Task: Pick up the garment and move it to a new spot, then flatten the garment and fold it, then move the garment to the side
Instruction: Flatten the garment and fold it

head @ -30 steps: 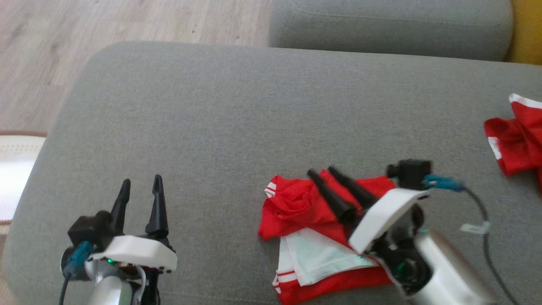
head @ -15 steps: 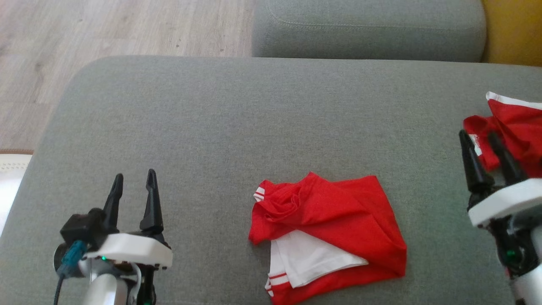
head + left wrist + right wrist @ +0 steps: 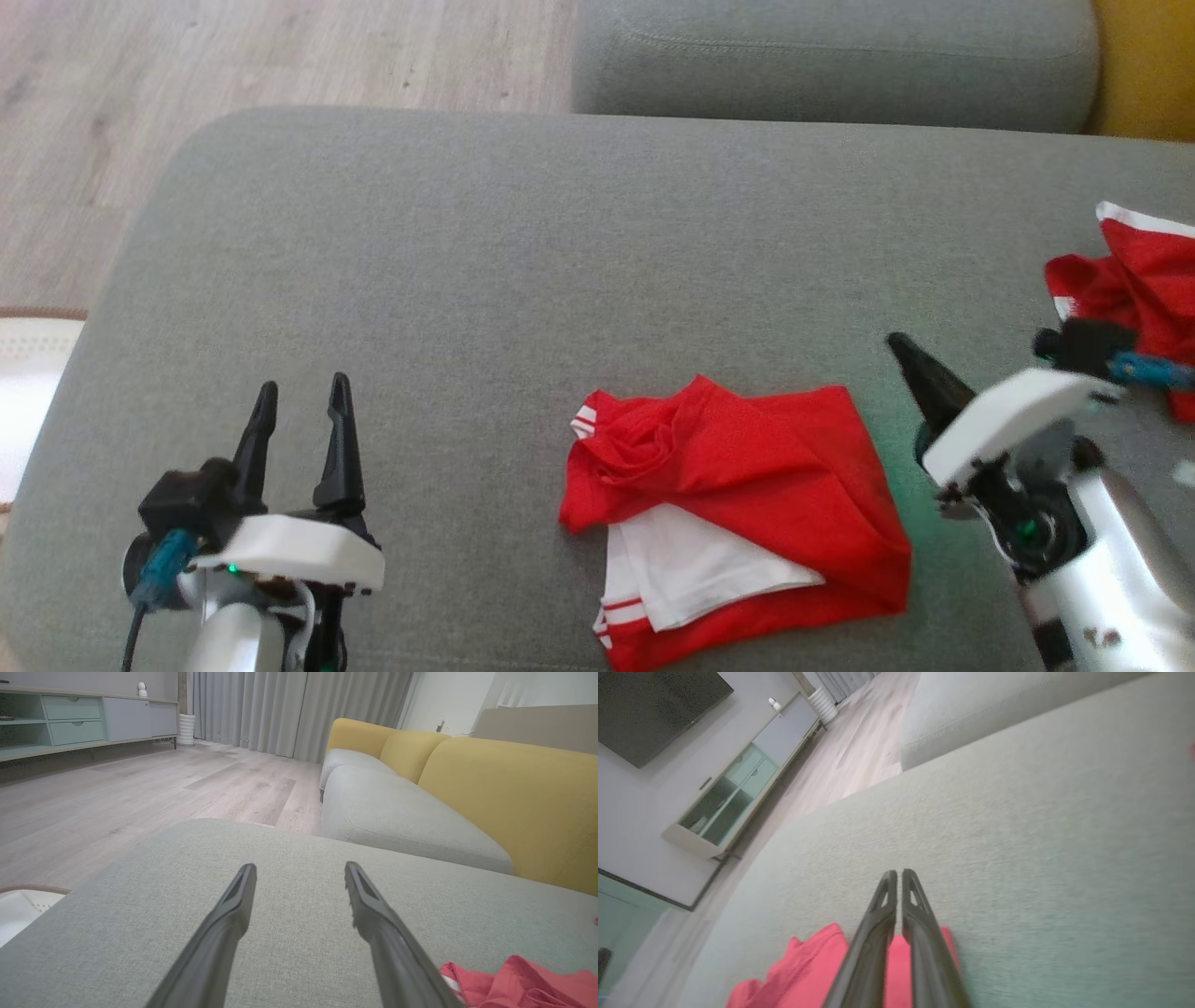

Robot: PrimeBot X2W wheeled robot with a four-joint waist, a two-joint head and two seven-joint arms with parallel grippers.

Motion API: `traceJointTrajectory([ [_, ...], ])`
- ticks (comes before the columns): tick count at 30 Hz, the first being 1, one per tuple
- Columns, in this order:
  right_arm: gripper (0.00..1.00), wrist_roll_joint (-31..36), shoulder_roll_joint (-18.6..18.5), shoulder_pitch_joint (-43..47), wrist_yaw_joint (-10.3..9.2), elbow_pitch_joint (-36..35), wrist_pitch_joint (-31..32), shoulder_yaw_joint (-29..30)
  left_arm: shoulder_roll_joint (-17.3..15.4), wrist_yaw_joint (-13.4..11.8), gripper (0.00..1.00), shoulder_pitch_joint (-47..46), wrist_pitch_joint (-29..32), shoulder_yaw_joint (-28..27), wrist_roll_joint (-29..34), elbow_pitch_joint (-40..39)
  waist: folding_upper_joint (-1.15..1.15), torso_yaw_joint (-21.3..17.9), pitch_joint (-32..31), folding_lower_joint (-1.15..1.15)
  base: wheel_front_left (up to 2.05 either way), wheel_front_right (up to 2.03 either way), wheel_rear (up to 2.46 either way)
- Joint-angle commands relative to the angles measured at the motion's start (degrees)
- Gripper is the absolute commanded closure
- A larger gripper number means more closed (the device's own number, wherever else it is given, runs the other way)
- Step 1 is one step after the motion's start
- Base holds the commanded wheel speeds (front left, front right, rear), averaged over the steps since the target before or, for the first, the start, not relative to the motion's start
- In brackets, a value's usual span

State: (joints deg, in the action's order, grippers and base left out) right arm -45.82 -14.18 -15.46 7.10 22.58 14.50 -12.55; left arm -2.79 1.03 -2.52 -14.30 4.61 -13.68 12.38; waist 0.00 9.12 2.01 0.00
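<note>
Two red garments with white trim lie on a wide grey sofa cushion point(image 3: 467, 252). The garment point(image 3: 747, 485) to be handled is a loosely folded red shirt with a white panel showing, near the cushion's front edge and right of centre. A second red garment point(image 3: 1144, 289) sits crumpled at the far right edge of the head view.

There are two robot hands. The left hand point(image 3: 304, 385) hovers over bare cushion at lower left, well apart from the shirt, with its fingers spread and nothing between them. The right hand point(image 3: 904, 350) is between the two garments, just beside the shirt's right edge, with its fingers pressed together on nothing.

Most of the cushion's left and far parts are bare. Beyond it are a second grey cushion point(image 3: 822, 65), a yellow backrest point(image 3: 514, 788), a pale wooden floor point(image 3: 233, 56), a low cabinet point(image 3: 70, 723) and grey curtains point(image 3: 289, 709).
</note>
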Motion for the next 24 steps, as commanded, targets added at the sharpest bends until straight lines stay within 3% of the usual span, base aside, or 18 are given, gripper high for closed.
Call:
traceJointTrajectory([
  [1, 1.0, -3.21, 0.31, -3.87, 0.39, -0.59, 3.48, -0.55, -0.13, 0.15, 0.0, -2.37, -0.7, -1.76, 0.63, -1.58, 0.0, 0.55, 0.45, 0.0, 0.0, 0.0, 0.0],
  [12, 1.0, -14.68, 1.84, -8.51, 0.39, 9.68, 27.15, -0.04, -0.1, -0.55, 0.0, -3.15, -0.7, -0.83, -0.58, -0.88, 0.0, 4.73, 1.86, 0.0, 0.0, 0.0, 0.0],
  [18, 1.0, -18.69, 2.89, -5.63, 0.39, 10.53, 34.52, 0.05, -0.1, -0.91, 0.0, -2.95, -0.7, -0.7, -0.87, -1.13, 0.0, 5.78, 1.95, 0.0, 0.0, 0.0, 0.0],
  [24, 1.0, -22.11, 4.26, -2.76, 0.39, 7.11, 39.06, -0.52, -0.1, -1.18, 0.0, -2.85, -0.7, -0.37, -1.06, -1.35, 0.0, 6.02, 2.0, 0.0, 0.0, 0.0, 0.0],
])
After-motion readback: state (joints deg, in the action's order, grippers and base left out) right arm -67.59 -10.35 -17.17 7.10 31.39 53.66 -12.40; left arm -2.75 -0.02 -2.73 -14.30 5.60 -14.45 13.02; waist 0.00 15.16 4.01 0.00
